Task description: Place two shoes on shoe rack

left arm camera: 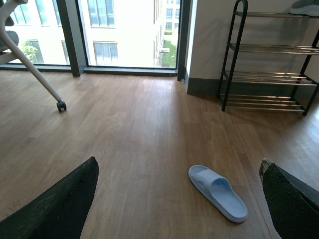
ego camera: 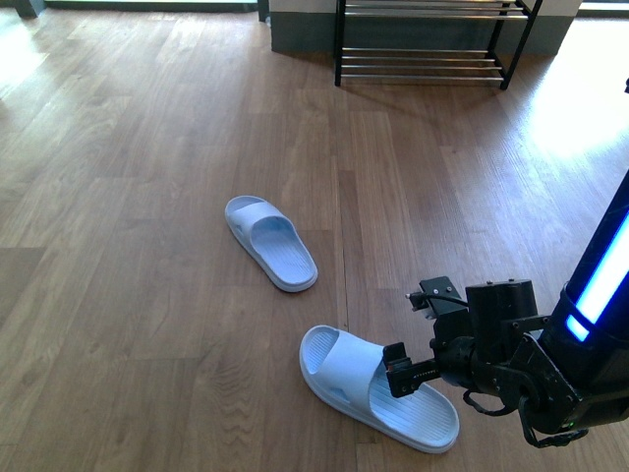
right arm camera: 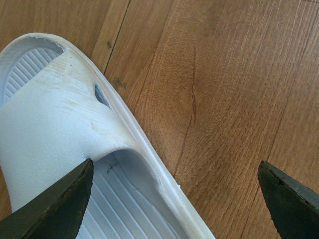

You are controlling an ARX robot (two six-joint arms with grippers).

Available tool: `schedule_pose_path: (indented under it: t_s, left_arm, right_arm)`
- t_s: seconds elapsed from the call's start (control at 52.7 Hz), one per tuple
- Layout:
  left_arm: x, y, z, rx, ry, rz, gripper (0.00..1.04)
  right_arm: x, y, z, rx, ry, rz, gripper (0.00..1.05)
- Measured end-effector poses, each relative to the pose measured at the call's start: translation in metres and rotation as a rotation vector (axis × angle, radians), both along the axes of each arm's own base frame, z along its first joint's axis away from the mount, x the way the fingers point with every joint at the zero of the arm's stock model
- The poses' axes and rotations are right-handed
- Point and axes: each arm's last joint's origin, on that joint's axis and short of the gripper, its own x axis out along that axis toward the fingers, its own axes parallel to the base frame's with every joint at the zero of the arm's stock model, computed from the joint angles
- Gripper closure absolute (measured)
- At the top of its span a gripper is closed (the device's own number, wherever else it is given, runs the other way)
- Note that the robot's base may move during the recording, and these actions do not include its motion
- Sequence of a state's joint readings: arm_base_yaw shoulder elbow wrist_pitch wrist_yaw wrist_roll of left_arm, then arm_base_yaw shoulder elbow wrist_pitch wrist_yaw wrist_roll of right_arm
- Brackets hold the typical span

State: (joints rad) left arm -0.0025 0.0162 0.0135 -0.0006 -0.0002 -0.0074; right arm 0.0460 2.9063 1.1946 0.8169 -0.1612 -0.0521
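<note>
The two shoes are pale blue slide sandals lying on the wood floor. One shoe (ego camera: 270, 242) lies mid-floor and the other shoe (ego camera: 378, 388) lies nearer, at the lower right. My right gripper (ego camera: 413, 334) is open and low over the near shoe (right arm camera: 60, 124). The shoe's outer rim runs between the jaws, with one finger (right arm camera: 62, 201) over the footbed and the other over bare floor. My left gripper (left arm camera: 178, 167) is open and empty, with one slide (left arm camera: 218, 192) on the floor ahead of it. The black shoe rack (ego camera: 432, 39) stands against the far wall.
The rack (left arm camera: 269, 50) has chrome-bar tiers, and a grey item (left arm camera: 306, 6) rests on its top one. A white chair leg with a caster (left arm camera: 61, 105) stands near the windows. Wood floor (ego camera: 147, 147) stretches between the shoes and the rack.
</note>
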Motion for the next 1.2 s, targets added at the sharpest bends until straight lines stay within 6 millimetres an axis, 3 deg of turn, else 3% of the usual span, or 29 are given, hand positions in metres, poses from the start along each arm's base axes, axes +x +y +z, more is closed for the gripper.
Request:
schedule_pose_path:
  t_s: [0.399, 0.836, 1.196]
  left_arm:
    - [0.000, 0.000, 0.000, 0.000, 0.000, 0.000, 0.09]
    - [0.000, 0.000, 0.000, 0.000, 0.000, 0.000, 0.09]
    - [0.000, 0.000, 0.000, 0.000, 0.000, 0.000, 0.09]
  right_arm:
    - [-0.002, -0.014, -0.002, -0.034, 0.021, -0.012, 0.09]
    - [-0.001, 0.001, -0.005, -0.024, -0.014, 0.031, 0.09]
    - [-0.016, 0.012, -0.015, 0.027, -0.077, 0.020, 0.09]
